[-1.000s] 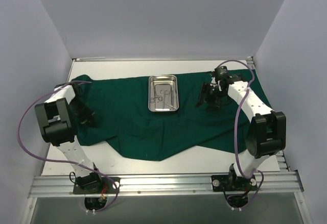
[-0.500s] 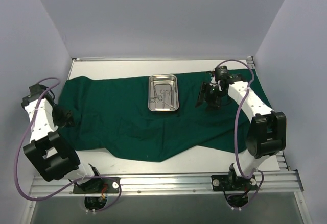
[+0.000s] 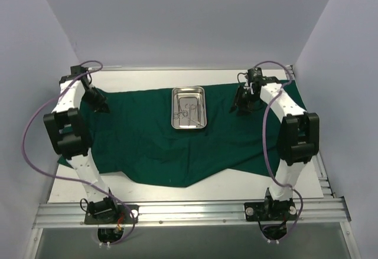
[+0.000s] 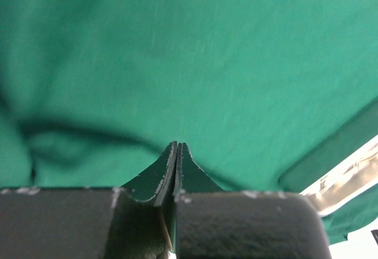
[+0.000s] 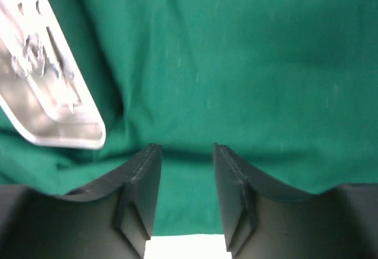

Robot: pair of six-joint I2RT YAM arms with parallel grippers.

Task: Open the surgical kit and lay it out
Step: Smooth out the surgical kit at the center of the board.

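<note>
The dark green cloth wrap [image 3: 142,135] lies spread across the table. On it near the back stands the steel tray [image 3: 175,108], with thin silver ring-handled instruments [image 3: 186,110] inside. My left gripper [image 3: 100,105] is at the cloth's far left corner. In the left wrist view the left gripper [image 4: 177,144] is shut, with nothing visible between its fingers. My right gripper [image 3: 238,107] hovers to the right of the tray. In the right wrist view the right gripper [image 5: 186,147] stands open over the cloth [image 5: 236,52], with the tray [image 5: 53,123] and instruments [image 5: 35,52] at upper left.
The white table board [image 3: 147,79] shows behind the cloth and at the near left and right. Pale walls close in the left, right and back sides. A metal rail [image 3: 189,212] with both arm bases runs along the near edge. Purple cables loop off each arm.
My left arm swung from the near left out to the wall, then to the far left corner, and the cloth's left side shifted with it. My right gripper moved slightly back and its jaws narrowed.
</note>
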